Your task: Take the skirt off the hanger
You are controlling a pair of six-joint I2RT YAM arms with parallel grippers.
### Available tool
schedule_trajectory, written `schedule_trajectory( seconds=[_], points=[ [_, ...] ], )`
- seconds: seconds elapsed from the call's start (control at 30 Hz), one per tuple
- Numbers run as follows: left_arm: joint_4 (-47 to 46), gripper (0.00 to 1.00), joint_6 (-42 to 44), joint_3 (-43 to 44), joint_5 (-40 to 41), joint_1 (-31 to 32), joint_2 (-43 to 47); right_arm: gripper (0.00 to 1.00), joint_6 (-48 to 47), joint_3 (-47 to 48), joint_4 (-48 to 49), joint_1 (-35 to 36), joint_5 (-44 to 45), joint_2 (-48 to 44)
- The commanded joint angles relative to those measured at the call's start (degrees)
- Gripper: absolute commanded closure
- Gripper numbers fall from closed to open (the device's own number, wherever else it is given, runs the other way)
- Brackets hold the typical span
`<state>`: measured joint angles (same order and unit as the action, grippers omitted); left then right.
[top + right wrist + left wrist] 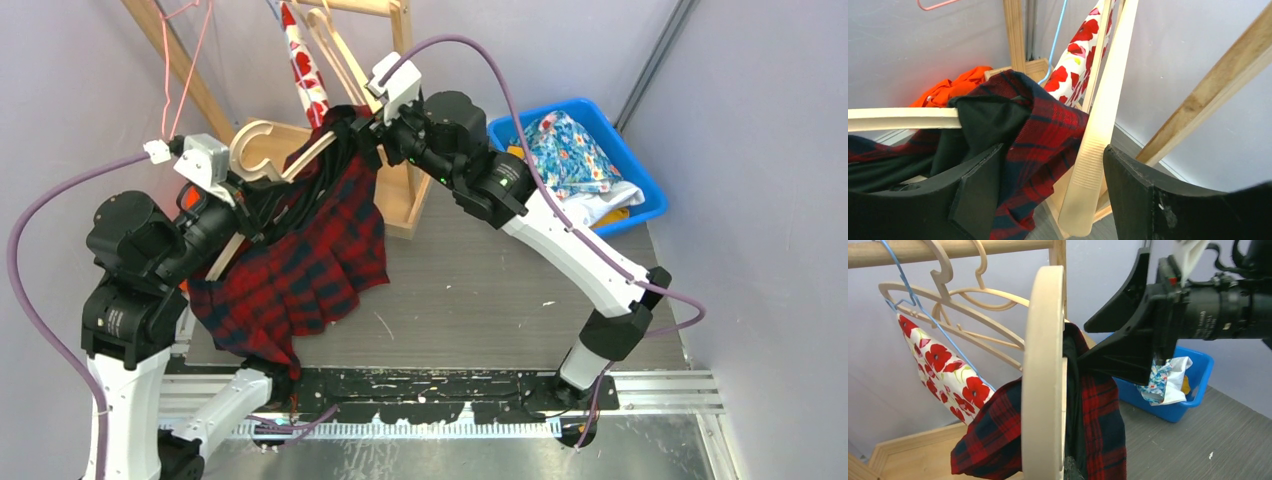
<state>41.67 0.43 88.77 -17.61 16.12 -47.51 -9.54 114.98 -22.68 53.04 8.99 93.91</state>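
- left gripper (250,195): fingers closed on the wooden hanger beside the skirt (310,260), out of frame in its own wrist view;
- hanger (1043,380): lower end cut by the left wrist view's bottom edge

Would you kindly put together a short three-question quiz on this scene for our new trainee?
1. True or false: the right gripper has its fingers shut tight.
2. What holds up the wooden hanger that carries the plaid skirt? A. the right gripper B. the left gripper C. the bin
3. Fill in: the floral cloth lies in a bin coloured ___.
Key: 1 false; 2 B; 3 blue.
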Motion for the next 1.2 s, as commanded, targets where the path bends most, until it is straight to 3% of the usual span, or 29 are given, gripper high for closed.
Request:
schedule_trajectory(
  seconds=[0.0,0.13,0.43,0.57,0.63,0.67,0.7,0.93,1.03,1.17],
  points=[
    [-4.83,1.0,0.9,1.93,-2.9,0.55,1.84,0.24,-0.5,3.15,3.21,0.09,1.22,0.83],
    [-2.35,1.0,1.82,2.83,-5.61,0.96,3.03,0.27,0.73,3.92,3.01,0.13,0.69,1.62],
    [1.6,1.0,3.02,3.09,-15.63,1.3,7.26,0.46,2.34,-0.1,2.86,1.68,-1.09,-1.97],
    [2.25,1.0,2.81,3.06,-15.97,1.38,7.88,0.68,2.46,-0.69,-0.15,2.43,-1.12,-3.7],
    [2.9,1.0,3.23,3.68,-16.38,1.57,8.03,0.83,2.59,-2.78,0.72,2.98,2.83,-5.78],
    [3.15,1.0,3.52,3.95,-16.34,1.63,8.16,0.96,2.56,-4.75,2.07,2.98,5.62,-7.81],
    [3.35,1.0,3.72,4.29,-15.94,1.68,8.33,0.98,2.21,-7.05,4.37,3.01,9.62,-9.52],
    [8.18,1.0,6.51,5.91,-14.99,1.75,10.3,0.99,-8.55,-18.57,21.74,2.97,28.02,-16.91],
    [9.26,1.0,5.69,5.36,-14.76,1.77,11.29,0.99,-14.97,-18.47,25.63,2.21,30.61,-16.96],
    [9.45,1.0,3.8,4.62,-15.11,1.8,12.35,0.99,-16.55,-16.04,27.11,-0.86,31.37,-16.01]
  ],
)
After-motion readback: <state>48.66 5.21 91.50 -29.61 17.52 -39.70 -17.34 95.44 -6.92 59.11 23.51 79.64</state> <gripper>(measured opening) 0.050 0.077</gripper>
